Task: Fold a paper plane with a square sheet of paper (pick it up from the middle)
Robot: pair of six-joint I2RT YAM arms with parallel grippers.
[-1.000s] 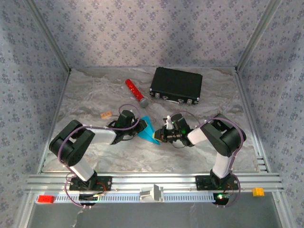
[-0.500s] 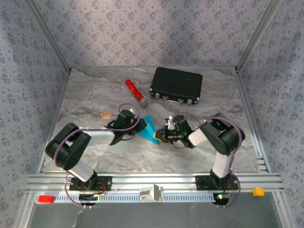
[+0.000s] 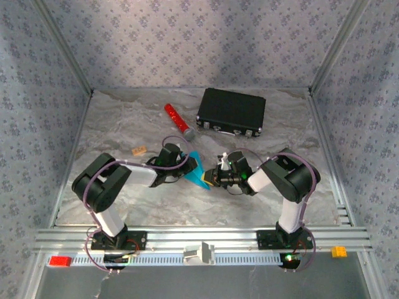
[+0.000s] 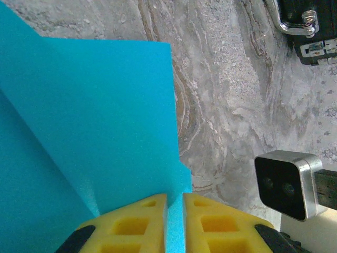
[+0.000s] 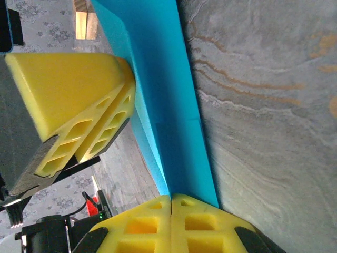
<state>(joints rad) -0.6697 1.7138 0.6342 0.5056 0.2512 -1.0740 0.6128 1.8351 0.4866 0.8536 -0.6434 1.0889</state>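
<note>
The cyan-blue sheet of paper (image 3: 197,172) is folded into layers and hangs just above the table between both arms. My left gripper (image 3: 186,167) is shut on its left edge; in the left wrist view the yellow jaws (image 4: 175,198) pinch the paper (image 4: 105,121) in a thin gap. My right gripper (image 3: 209,179) is shut on the paper's near corner, jaws (image 5: 171,198) pressed together on the fold (image 5: 168,105). The left gripper's fingers (image 5: 79,105) show against the paper's far side. Whether this is the paper plane's dart shape I cannot tell.
A black case (image 3: 231,112) lies at the back right, its latch (image 4: 295,21) near. A red cylinder (image 3: 178,121) lies left of it. A small wooden block (image 3: 139,150) sits behind the left arm. The right wrist camera (image 4: 287,182) hangs close to the left gripper.
My left gripper has moved slightly right, toward the right gripper, and its elbow has shifted. The paper between them looks narrower. The right arm has barely moved.
</note>
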